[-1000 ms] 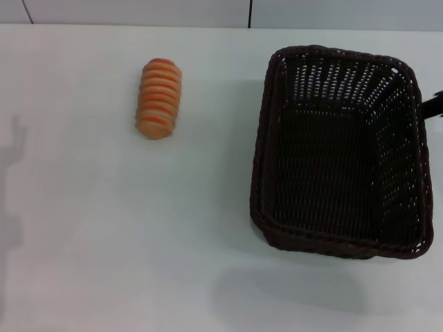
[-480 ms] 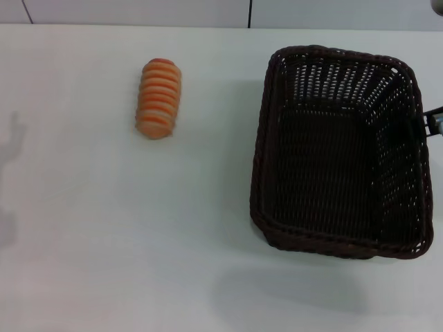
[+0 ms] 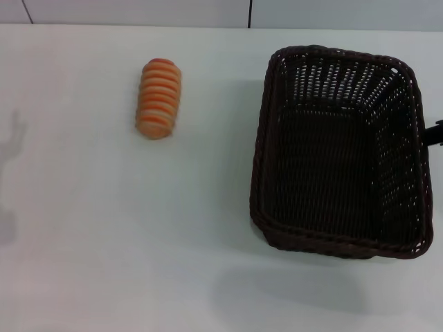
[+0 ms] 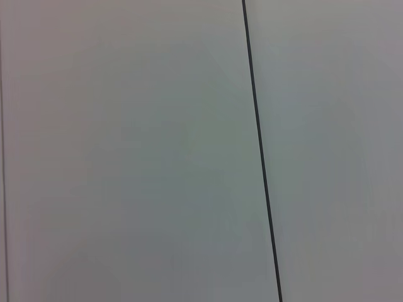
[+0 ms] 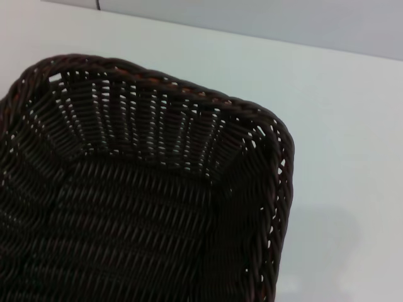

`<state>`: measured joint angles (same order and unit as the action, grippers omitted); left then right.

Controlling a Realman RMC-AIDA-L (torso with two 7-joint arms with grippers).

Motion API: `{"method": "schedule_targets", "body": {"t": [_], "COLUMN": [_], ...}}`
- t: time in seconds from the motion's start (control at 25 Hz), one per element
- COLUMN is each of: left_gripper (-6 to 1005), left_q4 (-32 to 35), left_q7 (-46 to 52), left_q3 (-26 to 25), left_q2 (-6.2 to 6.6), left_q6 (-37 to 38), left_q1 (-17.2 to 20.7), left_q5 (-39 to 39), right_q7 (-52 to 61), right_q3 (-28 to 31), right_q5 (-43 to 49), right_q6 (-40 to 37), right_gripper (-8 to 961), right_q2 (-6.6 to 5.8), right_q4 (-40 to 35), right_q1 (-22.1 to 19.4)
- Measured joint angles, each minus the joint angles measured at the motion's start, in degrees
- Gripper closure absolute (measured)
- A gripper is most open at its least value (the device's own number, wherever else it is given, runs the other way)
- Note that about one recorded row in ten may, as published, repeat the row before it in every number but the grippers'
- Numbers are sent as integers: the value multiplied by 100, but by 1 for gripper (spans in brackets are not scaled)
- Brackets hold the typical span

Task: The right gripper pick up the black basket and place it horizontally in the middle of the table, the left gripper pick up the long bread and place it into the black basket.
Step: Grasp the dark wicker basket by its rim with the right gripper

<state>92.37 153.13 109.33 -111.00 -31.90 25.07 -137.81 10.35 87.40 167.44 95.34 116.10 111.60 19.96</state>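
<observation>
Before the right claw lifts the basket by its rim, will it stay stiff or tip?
The basket looks woven and rigid, with a braided rim, so it probably keeps its shape. It is empty and openwork, so likely light. It is wide, so lifted by one side at the right claw, it may tilt.

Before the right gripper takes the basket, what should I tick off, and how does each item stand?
1. Basket upright, opening up: ok.
2. Basket empty: ok, nothing inside in the head or right wrist view.
3. Right gripper at the basket's right rim: ok; finger state cannot tell.
4. Basket in the middle of the table: not ok, it sits to the right.
5. Bread free, apart from the basket: ok.
6. Left gripper out of the way: ok, not in the head view.
</observation>
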Motion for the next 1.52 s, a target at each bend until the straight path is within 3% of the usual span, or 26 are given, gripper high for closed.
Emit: {"method": "schedule_targets", "body": {"t": [1.52], "left_gripper": [188], "left_q4": [-111], "left_q7": [-3], "left_q3": [11], "left_q2": [114], "left_q6": [-1], "left_q1": [-72], "left_q5": [0], "right_q7": [35], "right_q3": [-476], "right_q5": [-2], "right_q6": [-1343], "right_gripper": [443], "right_q2": [89], "right_q4": [-1221], "right_q1": [-98]}}
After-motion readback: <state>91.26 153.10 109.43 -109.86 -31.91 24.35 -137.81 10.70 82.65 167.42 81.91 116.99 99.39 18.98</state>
